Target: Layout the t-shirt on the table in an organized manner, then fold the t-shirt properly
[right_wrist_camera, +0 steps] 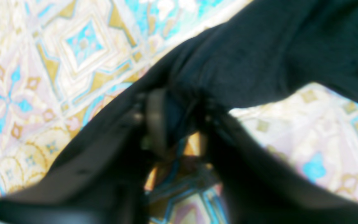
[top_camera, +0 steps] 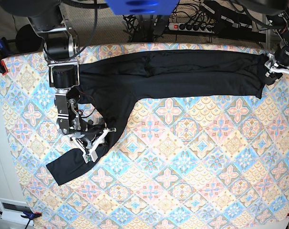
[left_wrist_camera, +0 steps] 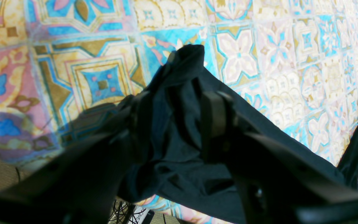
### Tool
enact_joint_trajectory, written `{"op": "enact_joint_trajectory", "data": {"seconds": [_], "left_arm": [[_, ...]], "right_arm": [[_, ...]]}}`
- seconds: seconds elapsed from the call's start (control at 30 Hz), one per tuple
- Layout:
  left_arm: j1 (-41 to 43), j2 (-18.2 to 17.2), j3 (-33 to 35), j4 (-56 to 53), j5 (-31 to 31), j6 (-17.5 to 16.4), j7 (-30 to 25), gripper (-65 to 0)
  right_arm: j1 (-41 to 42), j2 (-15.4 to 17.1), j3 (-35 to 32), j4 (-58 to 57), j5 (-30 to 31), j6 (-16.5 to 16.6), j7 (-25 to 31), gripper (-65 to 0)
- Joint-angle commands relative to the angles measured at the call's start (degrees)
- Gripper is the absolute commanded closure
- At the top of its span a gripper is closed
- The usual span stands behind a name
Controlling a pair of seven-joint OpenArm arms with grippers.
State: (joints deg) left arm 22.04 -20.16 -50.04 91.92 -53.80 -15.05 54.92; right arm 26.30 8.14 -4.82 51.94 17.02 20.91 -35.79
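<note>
Base view: the t-shirt (top_camera: pixel 168 74) lies stretched along the far edge of the tabletop (top_camera: pixel 182 181). The left tool (left_wrist_camera: pixel 172 124) hovers part open over the fabric at one end; the right tool (right_wrist_camera: pixel 179 121) pinches a sleeve between its fingers.

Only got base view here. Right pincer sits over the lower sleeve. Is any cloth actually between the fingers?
Observer: Yes. The right wrist view shows the t-shirt running across the right pincer, with cloth between its fingers. It's too blurred to confirm a firm clamp.
Operator: And the left one, at the far end?
Observer: In the left wrist view, the left pincer's gap is empty, the cloth lies below it, and a peak pokes past the tips.
Operator: Cloth flat there?
Observer: Yes, it lies on the table below the pincer, with some folds.
</note>
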Motion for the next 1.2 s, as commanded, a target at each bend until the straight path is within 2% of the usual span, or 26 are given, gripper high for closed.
{"op": "enact_joint_trajectory", "data": {"seconds": [0.0, 0.1, 0.2, 0.33, 0.5, 0.73, 0.9, 1.0, 1.17], "left_arm": [[0.0, -1.2, -0.5, 0.9, -0.7, -0.2, -1.1, -24.7], [0.0, -1.2, -0.5, 0.8, -0.7, -0.2, -1.2, -24.7], [-0.1, -1.2, -0.5, 0.8, -0.7, -0.2, -1.2, -24.7], [-0.1, -1.2, -0.5, 0.8, -0.7, -0.2, -1.2, -24.7], [-0.1, -1.2, -0.5, 0.8, -0.7, -0.2, -1.2, -24.7], [0.0, -1.2, -0.4, 0.8, -0.7, -0.2, -1.0, -24.7], [0.0, -1.2, -0.1, 0.8, -0.7, -0.2, -0.9, -24.7], [0.0, -1.2, 2.9, 0.8, -0.7, -0.2, -1.2, -24.7], [0.0, -1.2, 5.1, 1.0, -0.7, -0.2, -1.3, -24.7]], "right_arm": [[1.2, -0.7, 0.0, 2.5, 0.4, 0.5, 0.4, -0.5], [0.5, -1.1, -0.7, 9.9, 0.4, 0.5, 0.1, -1.3], [-5.0, -1.0, -2.3, 18.5, 0.5, 0.5, -0.1, 0.0], [-11.1, -0.9, -4.9, 29.1, 0.7, 0.8, -4.6, 0.0], [-19.8, -0.9, -7.7, 39.8, 5.7, 0.8, -5.3, 0.0], [-32.0, -1.1, -9.8, 54.8, 9.1, 0.9, -5.5, 0.0], [-39.6, -1.0, -12.9, 62.2, 9.7, 0.9, -5.6, 0.0], [-43.8, -1.0, -16.1, 63.7, 9.3, 0.9, -5.3, 0.0], [-44.0, -0.6, -17.5, 64.1, 7.5, 0.9, -5.7, 0.0]]}}
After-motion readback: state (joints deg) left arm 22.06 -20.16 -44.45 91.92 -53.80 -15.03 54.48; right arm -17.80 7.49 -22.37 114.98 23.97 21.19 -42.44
